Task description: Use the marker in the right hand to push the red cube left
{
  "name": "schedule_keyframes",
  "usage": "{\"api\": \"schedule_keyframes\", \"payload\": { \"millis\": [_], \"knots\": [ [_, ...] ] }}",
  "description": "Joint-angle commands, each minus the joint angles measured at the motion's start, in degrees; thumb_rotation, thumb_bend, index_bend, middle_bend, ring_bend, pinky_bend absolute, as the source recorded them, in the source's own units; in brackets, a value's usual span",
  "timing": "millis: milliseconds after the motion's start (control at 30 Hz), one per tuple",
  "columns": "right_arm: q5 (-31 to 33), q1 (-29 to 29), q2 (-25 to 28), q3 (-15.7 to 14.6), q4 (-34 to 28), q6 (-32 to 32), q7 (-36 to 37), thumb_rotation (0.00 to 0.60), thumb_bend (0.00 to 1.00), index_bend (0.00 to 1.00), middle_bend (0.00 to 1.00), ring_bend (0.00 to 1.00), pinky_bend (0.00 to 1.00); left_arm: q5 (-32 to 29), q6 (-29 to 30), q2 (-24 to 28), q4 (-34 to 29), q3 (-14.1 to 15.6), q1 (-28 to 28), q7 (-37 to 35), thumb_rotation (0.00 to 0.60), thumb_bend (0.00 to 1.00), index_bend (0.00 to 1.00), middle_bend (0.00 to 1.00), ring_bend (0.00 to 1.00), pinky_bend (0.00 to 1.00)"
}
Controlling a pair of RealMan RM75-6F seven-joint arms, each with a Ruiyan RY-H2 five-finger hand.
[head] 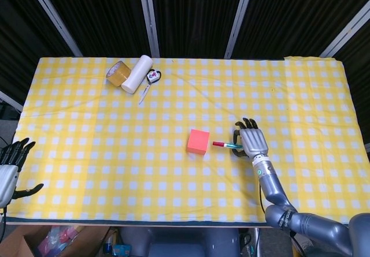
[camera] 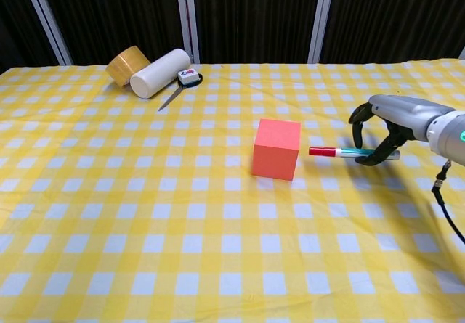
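The left hand (head: pixel 8 173) is seen at the worktop's near left edge, fingers spread, nothing held. The red cube (camera: pixel 277 148) sits mid-worktop. Just right, the marker (camera: pixel 347 151) is clamped in the right hand (camera: pixel 383 128), red tip near the cube, not touching.

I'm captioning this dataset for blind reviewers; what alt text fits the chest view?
A robot's right hand holds a marker level, its red tip pointing at a red cube with a small gap between them, on a yellow checked tablecloth. At the far left lie a tape roll, a white cylinder and scissors.
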Motion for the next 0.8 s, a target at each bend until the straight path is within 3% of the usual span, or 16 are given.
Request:
{"api": "schedule_keyframes", "payload": {
  "millis": [33, 400, 800],
  "knots": [
    [0.37, 0.76, -0.94, 0.65, 0.41, -0.31, -0.1, 0.6, 0.36, 0.6, 0.21, 0.0, 0.0, -0.23, -0.21, 0.07, -0.08, -0.02, -0.04, -0.1, 0.6, 0.0, 0.0, 0.0, 0.0, 0.0],
    [2.11, 4.7, -5.36, 2.11, 1.88, -1.59, -3.14, 0.6, 0.36, 0.6, 0.21, 0.0, 0.0, -0.67, -1.07, 0.59, -0.33, -0.07, -0.35, -0.94, 0.6, 0.0, 0.0, 0.0, 0.0, 0.0],
    [2.33, 6.64, -7.84, 1.67, 0.74, -0.61, -6.13, 0.6, 0.36, 0.6, 0.21, 0.0, 0.0, -0.77, -1.12, 0.67, -0.46, -0.03, -0.34, -0.95, 0.6, 0.0, 0.0, 0.0, 0.0, 0.0]
  ]
}}
